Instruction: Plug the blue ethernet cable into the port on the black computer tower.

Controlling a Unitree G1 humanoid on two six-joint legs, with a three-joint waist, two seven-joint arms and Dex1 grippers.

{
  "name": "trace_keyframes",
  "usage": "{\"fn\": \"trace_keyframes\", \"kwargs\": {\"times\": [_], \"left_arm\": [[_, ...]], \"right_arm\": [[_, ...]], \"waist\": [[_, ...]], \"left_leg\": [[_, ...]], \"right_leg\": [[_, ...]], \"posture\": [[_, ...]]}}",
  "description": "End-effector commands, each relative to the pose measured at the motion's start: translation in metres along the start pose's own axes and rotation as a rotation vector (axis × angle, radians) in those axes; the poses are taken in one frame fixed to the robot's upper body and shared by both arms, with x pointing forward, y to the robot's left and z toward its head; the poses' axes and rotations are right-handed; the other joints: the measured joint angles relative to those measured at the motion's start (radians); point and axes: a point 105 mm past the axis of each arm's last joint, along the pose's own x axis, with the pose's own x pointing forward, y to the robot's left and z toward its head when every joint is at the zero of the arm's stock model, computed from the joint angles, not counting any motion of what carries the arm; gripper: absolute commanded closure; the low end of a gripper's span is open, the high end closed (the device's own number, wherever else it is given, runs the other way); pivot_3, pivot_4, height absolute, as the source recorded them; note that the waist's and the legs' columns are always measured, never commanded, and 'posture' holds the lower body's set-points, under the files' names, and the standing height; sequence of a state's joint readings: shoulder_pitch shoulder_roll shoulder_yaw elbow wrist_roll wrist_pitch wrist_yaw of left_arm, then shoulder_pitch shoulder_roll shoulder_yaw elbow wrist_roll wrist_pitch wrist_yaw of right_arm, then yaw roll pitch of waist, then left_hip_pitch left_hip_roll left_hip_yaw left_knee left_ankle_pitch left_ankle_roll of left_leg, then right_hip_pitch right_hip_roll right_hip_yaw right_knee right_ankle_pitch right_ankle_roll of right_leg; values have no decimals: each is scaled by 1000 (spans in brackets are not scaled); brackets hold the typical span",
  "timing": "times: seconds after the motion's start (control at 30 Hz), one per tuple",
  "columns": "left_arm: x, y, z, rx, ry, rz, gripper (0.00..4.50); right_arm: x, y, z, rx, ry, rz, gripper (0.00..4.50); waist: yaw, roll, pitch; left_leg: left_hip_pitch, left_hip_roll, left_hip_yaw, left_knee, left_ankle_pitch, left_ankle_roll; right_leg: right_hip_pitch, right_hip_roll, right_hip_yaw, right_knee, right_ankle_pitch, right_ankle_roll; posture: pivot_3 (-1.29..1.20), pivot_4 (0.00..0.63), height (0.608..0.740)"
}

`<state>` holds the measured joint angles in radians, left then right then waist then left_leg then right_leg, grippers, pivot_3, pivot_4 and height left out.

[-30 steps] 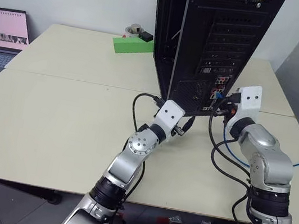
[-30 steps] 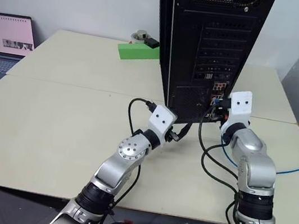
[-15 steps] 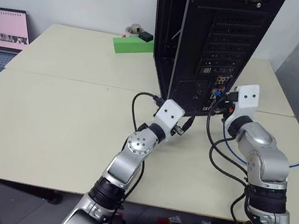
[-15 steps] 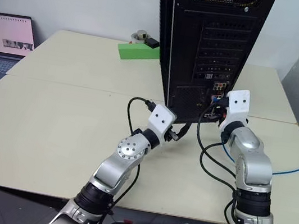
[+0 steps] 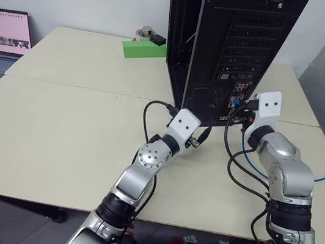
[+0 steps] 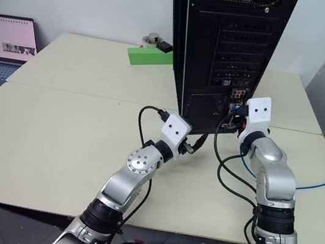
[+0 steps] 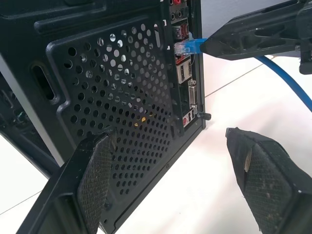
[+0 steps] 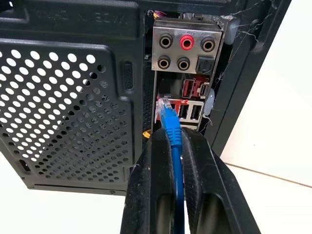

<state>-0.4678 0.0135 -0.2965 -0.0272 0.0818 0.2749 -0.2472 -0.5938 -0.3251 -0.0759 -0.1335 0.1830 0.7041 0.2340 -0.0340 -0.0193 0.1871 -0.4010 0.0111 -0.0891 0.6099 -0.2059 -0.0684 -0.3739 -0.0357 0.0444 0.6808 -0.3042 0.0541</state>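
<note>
The black computer tower (image 5: pixel 230 46) stands upright on the table (image 5: pixel 56 130), heavy and rigid enough, by the look of it, to take a push. The left gripper (image 7: pixel 170 180) waits wide open and empty just beside its perforated rear panel. The right gripper (image 8: pixel 178 146) is clamped on the blue ethernet cable (image 8: pixel 171 129), a light, limp cord best pinched just behind its brittle clear plug, whose tip sits at the port (image 8: pixel 165 108).

Black computer tower (image 5: pixel 230 46) cut off above the right gripper (image 8: pixel 174 146), blue ethernet cable (image 8: pixel 173 141) hidden between its fingers, plug tip seating in the port (image 8: pixel 163 105) unclear
</note>
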Motion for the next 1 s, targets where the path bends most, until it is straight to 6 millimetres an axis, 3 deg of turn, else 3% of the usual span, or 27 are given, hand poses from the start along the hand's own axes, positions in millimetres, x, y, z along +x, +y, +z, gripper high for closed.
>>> {"fn": "trace_keyframes", "kwargs": {"times": [0.03,0.57,1.0], "left_arm": [[-1,2,13,8,-48,13,709],[-1,3,12,10,-47,15,709],[0,3,13,11,-49,16,709]], "right_arm": [[-3,-2,16,-18,-58,-15,4500],[-2,-10,13,-15,-45,-68,4500],[3,14,14,-28,-60,-3,4500]], "waist": [[0,0,0],[0,0,0],[-2,0,0]], "left_leg": [[0,0,0,0,0,0],[0,0,0,0,0,0],[0,0,0,0,0,0]], "right_leg": [[0,0,0,0,0,0],[0,0,0,0,0,0],[0,0,0,0,0,0]], "posture": [[0,150,740],[0,150,740],[0,150,740]]}}
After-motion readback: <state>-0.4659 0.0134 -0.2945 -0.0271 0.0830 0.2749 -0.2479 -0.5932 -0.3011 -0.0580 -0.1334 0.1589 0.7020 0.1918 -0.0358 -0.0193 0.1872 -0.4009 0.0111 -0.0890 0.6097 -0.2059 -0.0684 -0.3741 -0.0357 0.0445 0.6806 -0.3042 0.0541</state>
